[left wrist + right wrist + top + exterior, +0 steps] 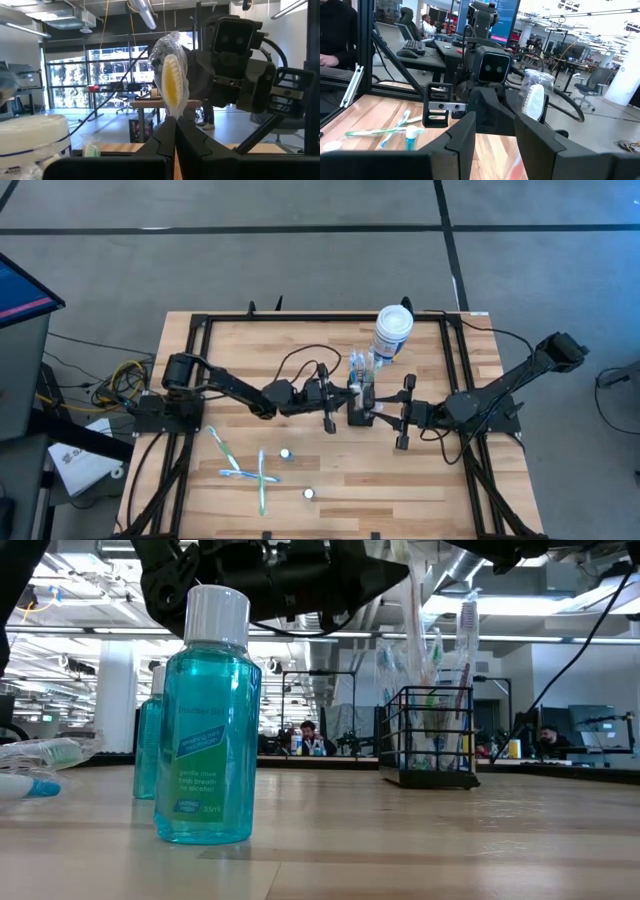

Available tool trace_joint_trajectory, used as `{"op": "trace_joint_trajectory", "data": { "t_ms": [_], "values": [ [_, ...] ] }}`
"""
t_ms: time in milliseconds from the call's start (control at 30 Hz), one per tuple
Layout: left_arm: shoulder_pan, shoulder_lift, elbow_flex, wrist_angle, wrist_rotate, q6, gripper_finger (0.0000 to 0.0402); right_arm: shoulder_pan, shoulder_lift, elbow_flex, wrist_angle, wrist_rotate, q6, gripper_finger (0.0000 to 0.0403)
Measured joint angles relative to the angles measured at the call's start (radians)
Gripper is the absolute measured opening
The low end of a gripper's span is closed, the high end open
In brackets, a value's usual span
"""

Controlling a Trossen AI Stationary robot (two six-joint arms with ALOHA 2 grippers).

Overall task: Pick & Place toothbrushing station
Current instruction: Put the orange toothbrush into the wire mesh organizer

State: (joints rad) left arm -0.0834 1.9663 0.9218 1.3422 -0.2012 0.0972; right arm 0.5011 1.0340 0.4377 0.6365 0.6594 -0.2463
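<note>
The toothbrushing station (360, 395), a small black wire caddy (428, 735), stands upright on its base mid-table with several wrapped toothbrushes sticking up out of it. My left gripper (343, 397) (175, 131) hovers just left of and above the caddy, shut on a plastic-wrapped toothbrush (170, 75) with yellow bristles. My right gripper (380, 413) (495, 127) hangs on the caddy's right side, facing the left one. It is open, with nothing between its fingers. The wrapped toothbrush head (535, 100) also shows in the right wrist view. My left gripper pinches the toothbrush between its two fingers just below the head (175, 115). The fingers come nearly level from the table's left, tipped slightly up. The brush stands upright above the fingertips, head up and bristles facing the wrist. Its lower part is hidden by the fingers.
A white canister with a blue label (392, 332) stands behind the caddy at the far edge. Loose toothbrushes (240, 468) and two small teal mouthwash bottles (285, 452) (208, 730) lie at the near left. A black frame (200, 320) borders the table.
</note>
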Motion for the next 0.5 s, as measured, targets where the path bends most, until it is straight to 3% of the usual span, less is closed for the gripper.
{"op": "trace_joint_trajectory", "data": {
  "t_ms": [500],
  "values": [
    [-0.008, 0.0, -0.001, -0.086, 0.0, 0.003, 0.0, 0.0, 0.0, 0.0, 0.0, 0.0, 0.0, 0.0128]
  ]
}}
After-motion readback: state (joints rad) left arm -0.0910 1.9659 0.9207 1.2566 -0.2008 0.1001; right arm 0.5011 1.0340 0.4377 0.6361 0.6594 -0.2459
